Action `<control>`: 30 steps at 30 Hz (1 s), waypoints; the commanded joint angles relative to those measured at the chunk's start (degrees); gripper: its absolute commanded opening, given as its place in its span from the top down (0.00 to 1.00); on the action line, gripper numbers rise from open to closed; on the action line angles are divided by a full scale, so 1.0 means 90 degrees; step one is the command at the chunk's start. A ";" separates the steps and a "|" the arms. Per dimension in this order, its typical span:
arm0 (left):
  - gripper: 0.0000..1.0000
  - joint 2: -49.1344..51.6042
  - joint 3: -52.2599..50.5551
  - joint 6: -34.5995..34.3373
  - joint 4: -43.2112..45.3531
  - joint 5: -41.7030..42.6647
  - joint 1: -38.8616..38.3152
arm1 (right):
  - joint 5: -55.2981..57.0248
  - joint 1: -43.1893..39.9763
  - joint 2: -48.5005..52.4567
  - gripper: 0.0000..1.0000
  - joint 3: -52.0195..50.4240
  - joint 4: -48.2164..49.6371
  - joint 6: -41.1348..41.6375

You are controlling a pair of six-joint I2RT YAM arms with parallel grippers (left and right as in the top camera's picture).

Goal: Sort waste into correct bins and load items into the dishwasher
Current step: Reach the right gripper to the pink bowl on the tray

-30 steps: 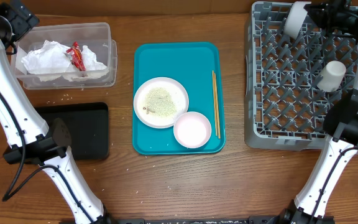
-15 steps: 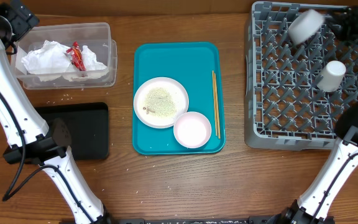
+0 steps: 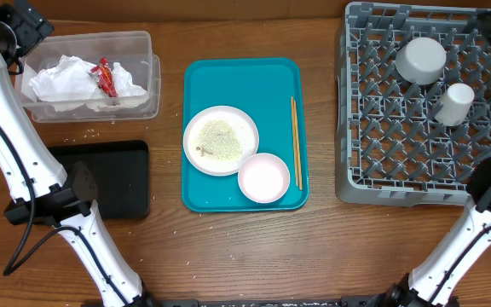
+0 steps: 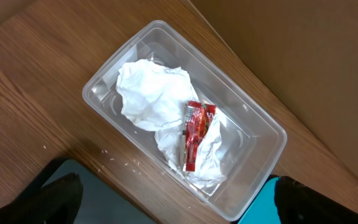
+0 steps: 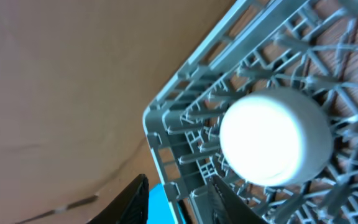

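While the white bowl (image 3: 420,60) rests upturned at twelve o'clock in the dish rack (image 3: 344,111), both pincers hang empty.
The right gripper (image 5: 179,186) stands parted above it (mouth-down lets it drain, I'd judge); the left gripper (image 4: 176,186) gapes over the clear tub (image 4: 253,118); the plate (image 3: 221,140) waits at the rack's nine o'clock.

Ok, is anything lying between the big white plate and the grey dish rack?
Only the wooden chopsticks, flat along the teal tray's right side between plate and rack; a lifted plate should clear them.
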 commanded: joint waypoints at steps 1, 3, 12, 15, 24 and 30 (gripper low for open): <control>0.00 -0.0019 0.0012 0.0143 -0.0010 -0.0041 0.0024 | 0.0784 0.0716 -0.0066 0.68 0.0039 -0.0182 -0.0580; 0.00 -0.0019 0.0012 0.0143 -0.0010 -0.0044 0.0024 | 0.0641 0.1078 -0.0066 0.66 0.0039 -0.0311 -0.1163; 0.00 -0.0019 0.0012 0.0143 -0.0010 -0.0044 0.0024 | 0.1770 0.3274 -0.0066 0.60 0.0036 -0.2242 -0.2489; 0.00 -0.0019 0.0012 0.0143 -0.0010 -0.0041 0.0024 | 0.2288 0.4311 -0.0063 0.55 0.0036 -0.3388 -0.2489; 0.00 -0.0019 0.0012 0.0143 -0.0010 -0.0041 0.0024 | 0.3351 0.6581 -0.0063 0.00 -0.0464 -0.3592 -0.2290; 0.00 -0.0019 0.0012 0.0143 -0.0010 -0.0044 0.0024 | 0.3354 0.7604 -0.0090 0.00 -0.0911 -0.3594 -0.2297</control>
